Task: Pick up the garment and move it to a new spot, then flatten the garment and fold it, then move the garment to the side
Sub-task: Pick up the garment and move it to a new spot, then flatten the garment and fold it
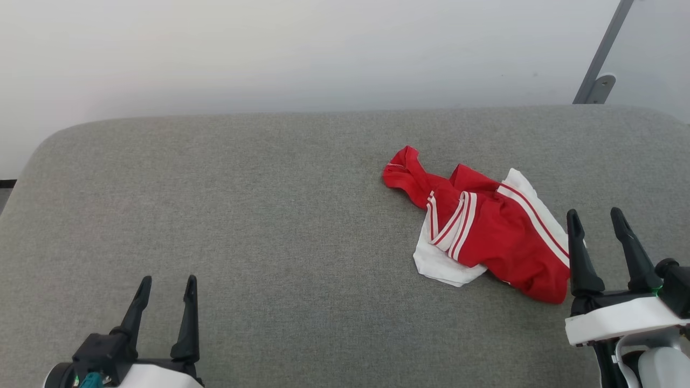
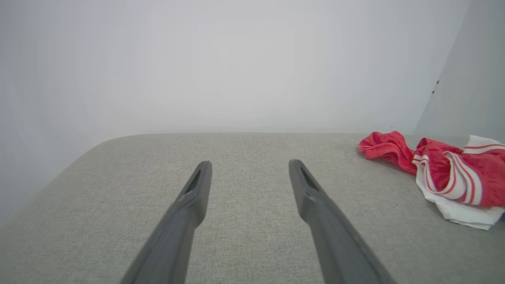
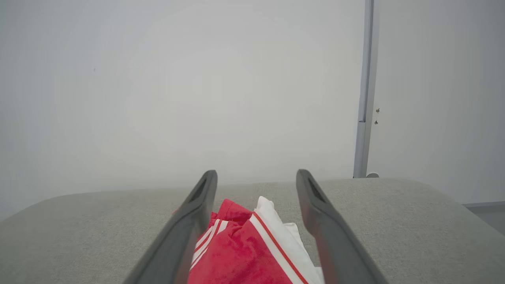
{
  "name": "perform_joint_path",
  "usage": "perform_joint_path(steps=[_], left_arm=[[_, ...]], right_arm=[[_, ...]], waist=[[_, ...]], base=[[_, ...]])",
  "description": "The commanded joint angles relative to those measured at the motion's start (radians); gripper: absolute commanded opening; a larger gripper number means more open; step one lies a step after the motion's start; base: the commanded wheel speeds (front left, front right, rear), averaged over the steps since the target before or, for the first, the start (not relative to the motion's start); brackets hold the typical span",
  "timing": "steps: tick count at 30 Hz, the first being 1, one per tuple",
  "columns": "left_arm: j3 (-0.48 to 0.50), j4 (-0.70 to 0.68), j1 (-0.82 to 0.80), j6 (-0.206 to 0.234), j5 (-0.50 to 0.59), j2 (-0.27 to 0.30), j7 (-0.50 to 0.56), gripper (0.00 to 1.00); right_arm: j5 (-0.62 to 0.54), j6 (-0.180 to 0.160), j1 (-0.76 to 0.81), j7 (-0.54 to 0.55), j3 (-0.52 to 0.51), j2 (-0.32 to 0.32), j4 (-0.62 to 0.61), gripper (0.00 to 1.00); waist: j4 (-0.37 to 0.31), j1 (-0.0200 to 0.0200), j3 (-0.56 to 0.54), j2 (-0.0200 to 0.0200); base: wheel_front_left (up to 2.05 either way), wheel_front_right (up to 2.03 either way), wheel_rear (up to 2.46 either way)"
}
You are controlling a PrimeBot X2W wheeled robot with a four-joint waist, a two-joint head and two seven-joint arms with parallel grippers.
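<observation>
One garment (image 1: 498,234) lies crumpled on the grey tabletop (image 1: 259,205), toward 3 o'clock. There are two end effectors: the left end effector (image 1: 168,280) at 7 o'clock and the right end effector (image 1: 594,213) at 4 o'clock by the garment's edge. Both have their fingers spread apart and hold nothing.

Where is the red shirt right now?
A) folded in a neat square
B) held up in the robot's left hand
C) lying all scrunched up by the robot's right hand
C: the red shirt lies bunched on the grey surface close by the open right hand, with nothing gripping it.
</observation>
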Motion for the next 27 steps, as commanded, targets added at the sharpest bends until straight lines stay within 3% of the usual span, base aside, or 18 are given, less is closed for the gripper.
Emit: perform_joint_path(steps=[1,18,23,27], left_arm=[[0.014,-0.003,0.014,-0.010,0.012,-0.007,-0.005,1.00],[0.089,-0.007,0.002,-0.068,0.087,-0.073,-0.005,1.00],[0.040,-0.016,-0.079,-0.075,0.097,-0.050,-0.005,1.00],[-0.086,0.033,-0.206,-0.077,0.069,0.003,0.004,1.00]], right_arm=[[0.005,0.000,0.000,-0.005,-0.005,0.010,-0.006,1.00],[0.003,0.000,0.000,-0.005,-0.016,0.017,-0.006,1.00],[0.005,0.000,-0.008,-0.005,-0.020,0.020,-0.012,1.00],[0.008,0.000,-0.018,-0.005,-0.025,0.019,-0.017,1.00]], waist=[[0.000,0.0000,-0.001,-0.0001],[-0.005,0.0000,0.007,-0.0001],[-0.008,0.0000,0.020,-0.0001],[-0.022,0.0000,0.033,-0.0001]], base=[[0.00,0.00,0.00],[0.00,0.00,0.00],[0.00,0.00,0.00],[0.00,0.00,0.00]])
